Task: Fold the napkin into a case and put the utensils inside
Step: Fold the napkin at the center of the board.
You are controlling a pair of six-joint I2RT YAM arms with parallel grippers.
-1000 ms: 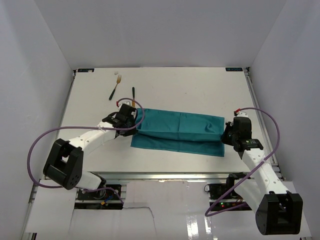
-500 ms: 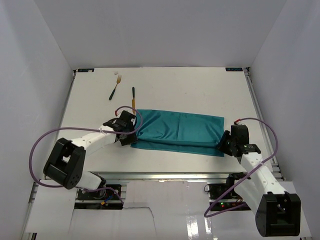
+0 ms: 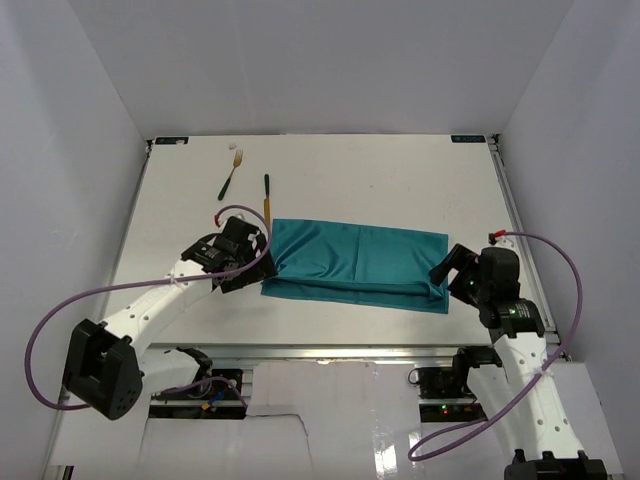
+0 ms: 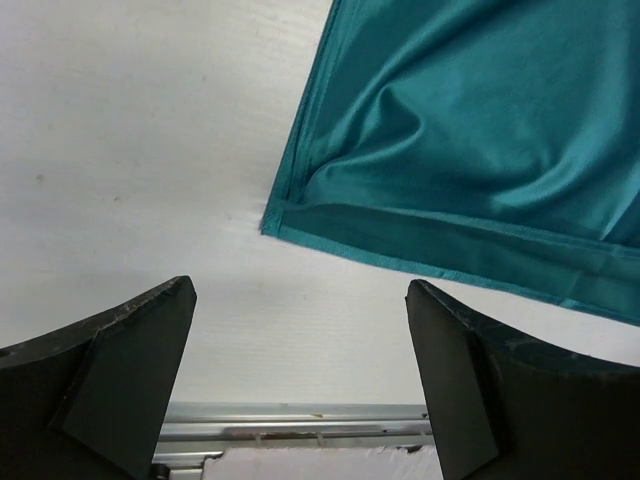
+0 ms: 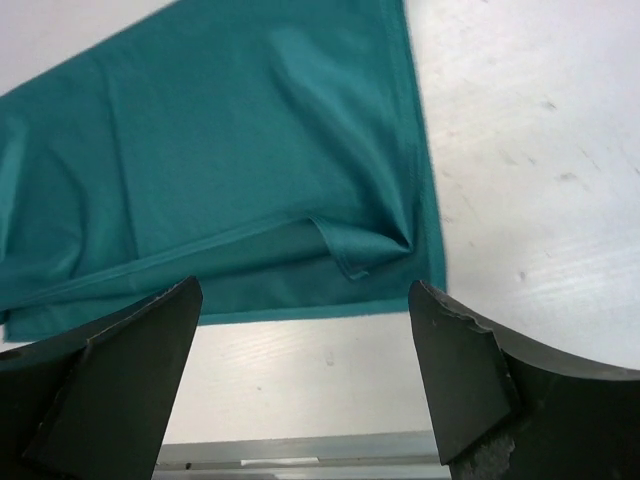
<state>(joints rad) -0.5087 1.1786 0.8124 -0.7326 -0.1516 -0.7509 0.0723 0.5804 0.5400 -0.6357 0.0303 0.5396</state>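
Observation:
The teal napkin point(image 3: 358, 262) lies flat on the white table, folded into a long band with a narrow strip of the lower layer showing along its near edge. My left gripper point(image 3: 256, 262) stands open just off its left end. In the left wrist view the napkin point(image 4: 480, 140) has its corner ahead of the open left gripper point(image 4: 300, 335), which holds nothing. My right gripper point(image 3: 448, 275) is open at the right end. The right wrist view shows the napkin point(image 5: 230, 170) beyond the empty right gripper point(image 5: 300, 340). The utensils lie at the far left: the fork point(image 3: 232, 172) and the knife point(image 3: 267, 195).
White walls enclose the table point(image 3: 400, 180) on three sides. A metal rail point(image 4: 300, 420) runs along the near table edge, close under both grippers. Purple cables point(image 3: 60, 310) loop beside each arm.
Both grippers went from shut on the napkin's ends to wide open, letting the cloth go. They stayed close to the napkin's ends, and the napkin settled flat.

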